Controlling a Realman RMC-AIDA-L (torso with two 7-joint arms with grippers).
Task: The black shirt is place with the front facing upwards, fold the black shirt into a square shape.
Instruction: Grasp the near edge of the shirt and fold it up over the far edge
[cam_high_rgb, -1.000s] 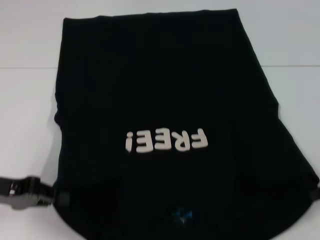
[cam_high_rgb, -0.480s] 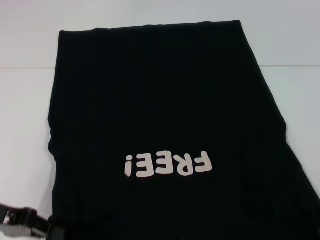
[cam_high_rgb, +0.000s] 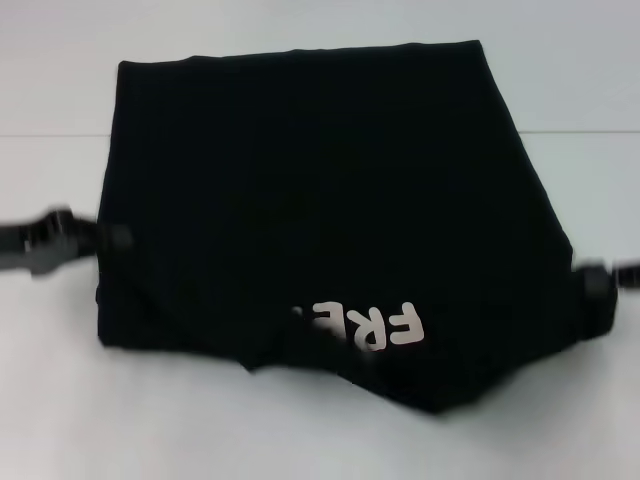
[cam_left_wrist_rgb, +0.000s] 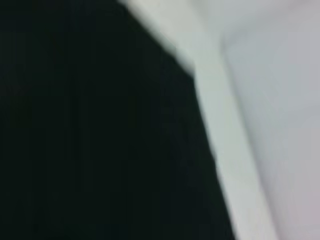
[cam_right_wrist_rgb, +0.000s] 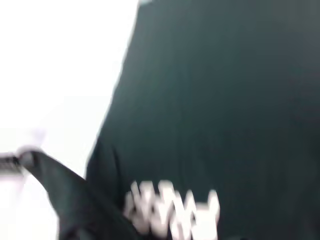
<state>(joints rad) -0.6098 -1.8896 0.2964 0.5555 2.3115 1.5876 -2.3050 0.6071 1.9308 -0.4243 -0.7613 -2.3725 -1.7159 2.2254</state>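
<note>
A plain white bench (cam_high_rgb: 60, 400) shows around the black shirt in the head view, smooth and evenly lit. A thin dark seam (cam_high_rgb: 580, 132) runs straight across it toward the far side. Beyond that line the surface looks slightly greyer. The light is soft, with only faint shadows.

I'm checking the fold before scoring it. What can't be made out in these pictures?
- Lettering: head view, its left part is covered by a folded flap of the shirt.
- Left gripper and right gripper: head view, blurred at the shirt's edges, so the grip is unclear.
- Neck label: not in any view.
</note>
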